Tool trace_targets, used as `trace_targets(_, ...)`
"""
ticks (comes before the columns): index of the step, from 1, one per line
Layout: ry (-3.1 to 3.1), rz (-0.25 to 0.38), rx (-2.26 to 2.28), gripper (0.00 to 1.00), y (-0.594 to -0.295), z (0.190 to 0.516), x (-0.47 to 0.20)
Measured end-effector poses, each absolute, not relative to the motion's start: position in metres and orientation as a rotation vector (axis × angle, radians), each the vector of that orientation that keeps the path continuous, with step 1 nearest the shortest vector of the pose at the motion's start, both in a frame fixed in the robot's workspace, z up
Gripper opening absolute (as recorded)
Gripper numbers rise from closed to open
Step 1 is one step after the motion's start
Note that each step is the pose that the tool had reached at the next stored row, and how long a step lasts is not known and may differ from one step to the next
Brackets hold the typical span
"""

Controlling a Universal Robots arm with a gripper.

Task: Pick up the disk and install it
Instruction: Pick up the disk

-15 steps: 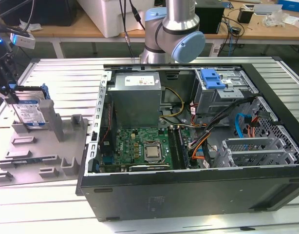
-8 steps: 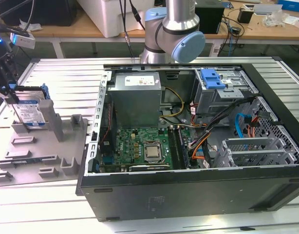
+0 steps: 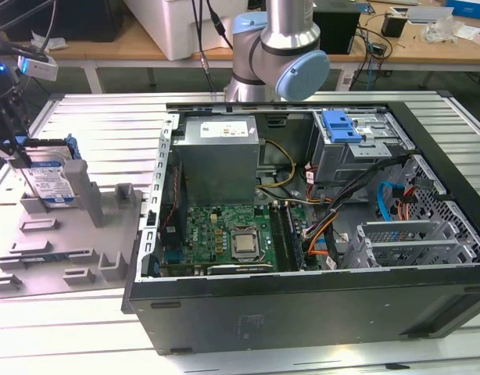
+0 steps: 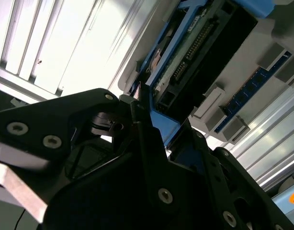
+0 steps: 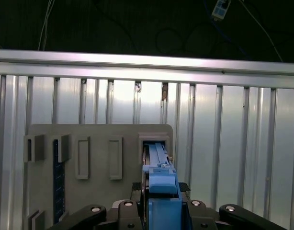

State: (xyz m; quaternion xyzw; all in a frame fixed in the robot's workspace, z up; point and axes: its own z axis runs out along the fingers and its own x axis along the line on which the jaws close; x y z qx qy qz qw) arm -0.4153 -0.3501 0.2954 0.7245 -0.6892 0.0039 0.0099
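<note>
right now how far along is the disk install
Early. Done: the hand is in place at the blue carrier edge of the disk, seen in the first wrist view. In hand: the pick-up itself; the disk stands upright in the grey holder at the exterior view's left, outside the open computer case. Left: the whole install, since the disk is not in the drive cage.

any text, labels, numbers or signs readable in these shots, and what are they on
No text here can be quoted; print is present, but none of it is legible.
White-and-blue label on the disk: print too small to read.
White label on top of the grey power supply: lines of print, too small to read.
Metal lid of the processor: any markings are blurred.
</note>
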Motion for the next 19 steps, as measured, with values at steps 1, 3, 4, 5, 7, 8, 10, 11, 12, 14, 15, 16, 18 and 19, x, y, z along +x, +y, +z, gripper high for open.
trace_targets(1,-2.151,0.012,2.262,0.44,-0.3501,0.2953,-0.4153)
trace_targets(3,-2.151,0.012,2.262,0.51,-0.3501,0.2953,-0.4153)
trace_targets(4,-2.151,0.012,2.262,0.51,-0.3501,0.2953,-0.4154)
trace_targets(5,-2.151,0.012,2.262,0.51,-0.3501,0.2953,-0.4154)
trace_targets(7,-2.151,0.012,2.262,0.51,-0.3501,0.2953,-0.4154)
trace_targets(8,-2.151,0.012,2.262,0.51,-0.35,0.2952,-0.4154)
trace_targets(10,-2.151,0.012,2.262,0.51,-0.3485,0.2952,-0.4154)
trace_targets(11,-2.151,0.012,2.262,0.51,-0.3479,0.2952,-0.4154)
trace_targets(12,-2.151,0.012,2.262,0.51,-0.3471,0.2952,-0.4154)
trace_targets(14,-2.151,0.012,2.262,0.51,-0.3461,0.2952,-0.4164)
trace_targets(15,-2.151,0.012,2.262,0.51,-0.3457,0.2951,-0.4188)
trace_targets(16,-2.151,0.012,2.262,0.51,-0.3455,0.295,-0.4202)
trace_targets(18,-2.151,0.012,2.262,0.51,-0.3452,0.2947,-0.4217)
trace_targets(19,-2.151,0.012,2.262,0.51,-0.3452,0.2947,-0.4217)
